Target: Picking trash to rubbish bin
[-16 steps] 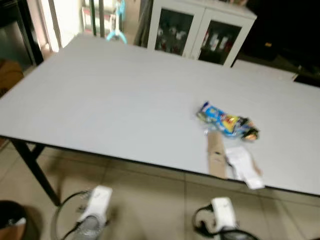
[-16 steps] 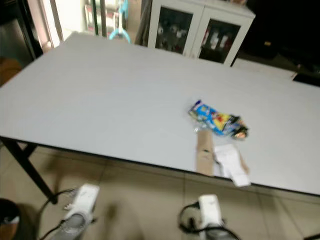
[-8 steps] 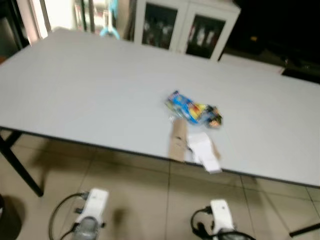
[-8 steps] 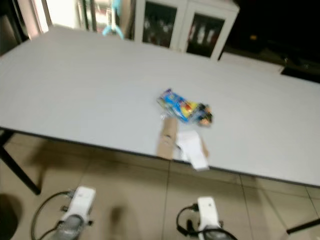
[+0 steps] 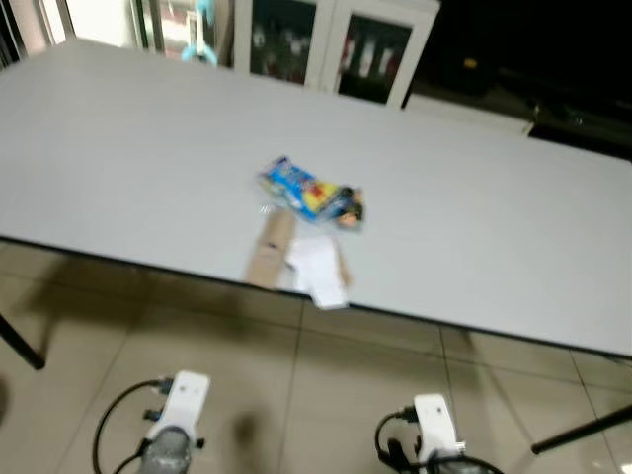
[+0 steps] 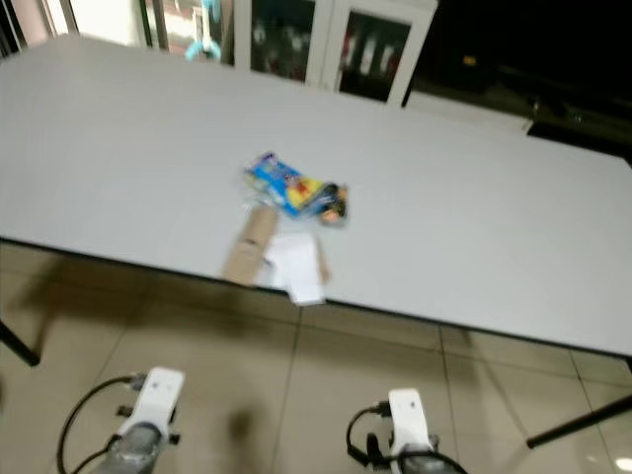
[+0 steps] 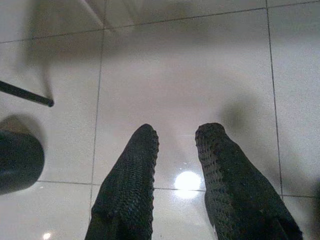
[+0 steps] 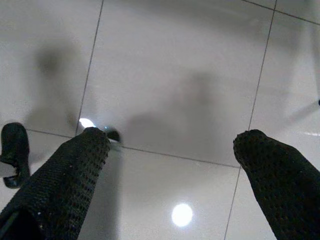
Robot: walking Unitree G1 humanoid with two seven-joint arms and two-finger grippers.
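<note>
Facing grey table [image 5: 474, 227] | snack wrapper [image 5: 311, 194], cardboard strip [image 5: 270, 248], white paper [image 5: 318, 271] lying centre frame at near edge | left gripper [image 7: 176, 137] narrowly parted, right gripper [image 8: 170, 140] gaping wide, both gripping nothing over floor tiles | risking nudging overhanging paper off edge while reaching

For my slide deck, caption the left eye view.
Snack wrapper, cardboard and paper lie near the grey table's front edge.

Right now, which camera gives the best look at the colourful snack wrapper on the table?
The left eye view: the snack wrapper lies near the table's front edge, just behind the cardboard and white paper. The right eye view shows much the same. Both wrist views look down at floor tiles.
</note>
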